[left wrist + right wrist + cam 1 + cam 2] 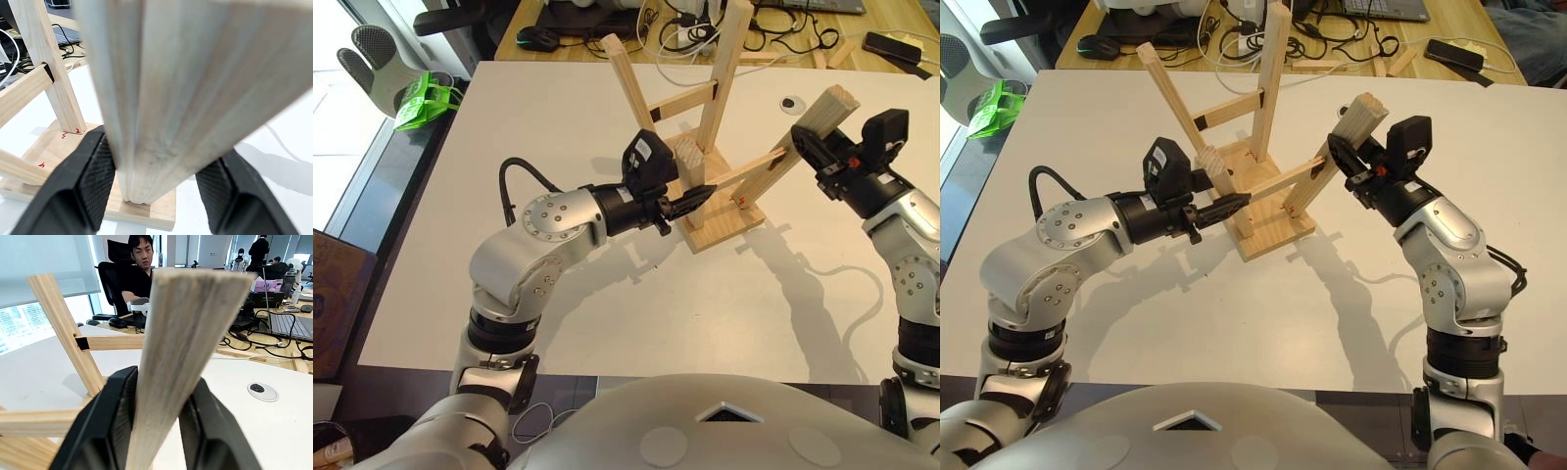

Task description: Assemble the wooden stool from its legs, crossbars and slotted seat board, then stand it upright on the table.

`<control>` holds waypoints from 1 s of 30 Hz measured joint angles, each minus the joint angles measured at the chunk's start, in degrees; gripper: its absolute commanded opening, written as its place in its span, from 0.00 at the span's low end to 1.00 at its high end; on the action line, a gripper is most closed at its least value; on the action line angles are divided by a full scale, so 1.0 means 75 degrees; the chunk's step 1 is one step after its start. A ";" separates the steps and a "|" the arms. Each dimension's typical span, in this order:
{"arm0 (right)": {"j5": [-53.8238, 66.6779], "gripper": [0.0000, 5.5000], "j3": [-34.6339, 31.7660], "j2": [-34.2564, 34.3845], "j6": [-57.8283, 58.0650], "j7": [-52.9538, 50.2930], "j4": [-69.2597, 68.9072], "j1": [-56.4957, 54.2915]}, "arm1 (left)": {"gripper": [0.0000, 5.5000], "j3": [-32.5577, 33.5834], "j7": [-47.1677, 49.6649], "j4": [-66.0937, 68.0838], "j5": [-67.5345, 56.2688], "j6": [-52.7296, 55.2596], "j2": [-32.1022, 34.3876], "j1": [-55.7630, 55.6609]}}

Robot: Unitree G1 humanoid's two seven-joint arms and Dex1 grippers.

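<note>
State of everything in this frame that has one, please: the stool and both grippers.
stool: upside down, seat board on the table, legs pointing up, not yet upright.
left gripper: shut on the near leg, well above the seat board.
right gripper: shut on the right-hand leg, near its free end.

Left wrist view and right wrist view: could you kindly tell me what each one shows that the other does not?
Only the left wrist view: the left gripper shut on a leg, and where that leg meets the seat board. Only the right wrist view: the right gripper shut on a second leg, a grommet in the table, and a laptop. Both: a further leg joined to a crossbar, over the white table.
</note>
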 measured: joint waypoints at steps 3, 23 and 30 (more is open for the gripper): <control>-0.0429 0.41 0.0444 -0.0269 0.0245 0.0020 0.0162 0.0037 | 0.40 0.0012 0.0015 0.0012 0.0052 -0.0019 -0.0025 -0.0048; -0.1070 0.53 -0.0548 0.0943 -0.1580 -0.0606 0.0268 -0.1721 | 0.53 0.0034 -0.0087 -0.0019 0.0158 -0.0803 -0.0332 -0.0155; -0.1613 0.33 0.0227 0.0528 -0.1272 -0.0218 -0.0316 -0.3102 | 0.71 -0.0176 -0.0006 0.0143 0.0528 -0.0891 -0.0287 -0.0186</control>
